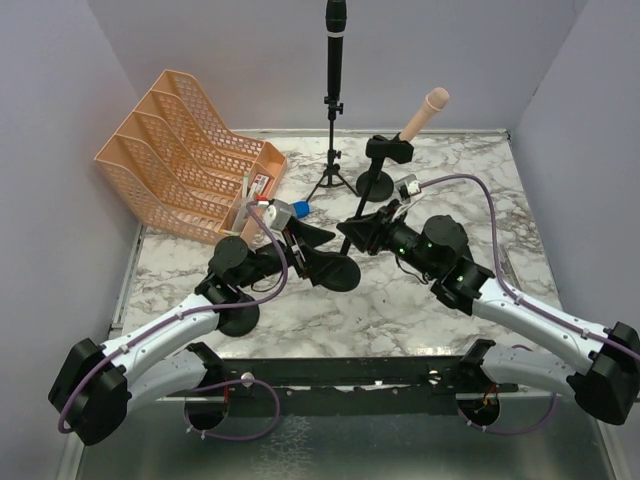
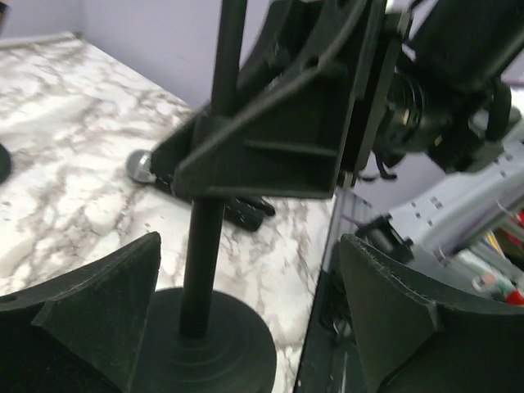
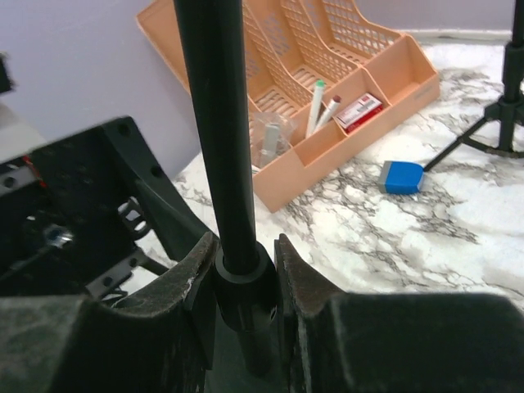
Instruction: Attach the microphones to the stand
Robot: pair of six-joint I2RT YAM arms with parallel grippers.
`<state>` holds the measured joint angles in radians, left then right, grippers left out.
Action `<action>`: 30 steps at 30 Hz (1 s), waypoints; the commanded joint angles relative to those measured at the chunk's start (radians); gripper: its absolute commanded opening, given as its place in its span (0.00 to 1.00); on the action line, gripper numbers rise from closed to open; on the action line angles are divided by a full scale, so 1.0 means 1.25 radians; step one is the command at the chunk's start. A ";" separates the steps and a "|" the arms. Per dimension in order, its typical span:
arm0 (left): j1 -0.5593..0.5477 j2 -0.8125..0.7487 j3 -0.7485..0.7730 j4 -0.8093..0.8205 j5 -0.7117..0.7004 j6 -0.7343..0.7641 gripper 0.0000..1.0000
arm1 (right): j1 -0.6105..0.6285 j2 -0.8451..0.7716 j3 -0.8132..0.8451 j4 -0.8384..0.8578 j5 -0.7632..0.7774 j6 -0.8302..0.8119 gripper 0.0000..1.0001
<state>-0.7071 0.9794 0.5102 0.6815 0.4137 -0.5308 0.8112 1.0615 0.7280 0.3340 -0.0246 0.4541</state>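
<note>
A black stand with a round base (image 1: 335,270) stands mid-table. My right gripper (image 1: 362,232) is shut on its pole, the jaws clamped on the collar (image 3: 242,274) in the right wrist view. My left gripper (image 2: 246,319) is open low around the same pole (image 2: 203,246), just above the base (image 2: 225,348), with nothing held. A black microphone (image 1: 335,40) sits upright on the tripod stand (image 1: 332,170) at the back. On a round-base stand (image 1: 376,183) a pale pink microphone (image 1: 425,110) leans. The silver-headed microphone (image 2: 143,166) lies on the table behind the pole.
An orange mesh file organizer (image 1: 185,160) with pens and small items stands at the back left. A blue block (image 3: 401,176) lies beside it. Purple walls close in both sides and the back. A metal rail (image 1: 340,375) runs along the table's near edge.
</note>
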 commanded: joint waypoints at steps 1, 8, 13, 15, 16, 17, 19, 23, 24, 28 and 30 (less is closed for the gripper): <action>-0.002 0.019 0.026 -0.053 0.161 0.012 0.85 | 0.001 -0.046 0.046 0.040 -0.096 -0.031 0.00; -0.003 0.074 0.074 -0.091 0.183 0.010 0.63 | 0.000 -0.063 0.028 0.108 -0.224 -0.070 0.00; -0.002 0.086 0.098 -0.099 0.200 0.026 0.43 | 0.001 -0.061 0.018 0.138 -0.249 -0.063 0.01; -0.002 0.088 0.099 -0.100 0.210 0.031 0.34 | 0.001 -0.062 0.016 0.145 -0.244 -0.055 0.01; -0.002 0.089 0.098 -0.100 0.214 0.031 0.28 | 0.000 -0.062 0.013 0.151 -0.242 -0.049 0.01; -0.003 0.089 0.097 -0.100 0.223 0.034 0.20 | 0.001 -0.062 0.010 0.158 -0.239 -0.042 0.01; -0.002 0.087 0.097 -0.100 0.226 0.042 0.00 | 0.001 -0.062 0.008 0.160 -0.229 -0.028 0.01; -0.002 0.066 0.103 -0.100 0.231 0.050 0.00 | -0.002 -0.061 0.001 0.145 -0.218 -0.002 0.41; -0.002 0.062 0.109 -0.100 0.239 0.048 0.00 | -0.009 -0.061 0.000 0.145 -0.235 0.006 0.47; -0.002 0.056 0.138 -0.100 0.265 0.006 0.00 | -0.029 -0.075 -0.032 0.232 -0.305 0.044 0.57; -0.002 0.053 0.154 -0.100 0.278 -0.020 0.00 | -0.038 -0.079 -0.048 0.276 -0.326 0.060 0.60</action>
<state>-0.7147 1.0809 0.6224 0.5236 0.7036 -0.4931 0.7826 0.9936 0.7074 0.5220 -0.3412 0.4747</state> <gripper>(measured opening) 0.150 0.574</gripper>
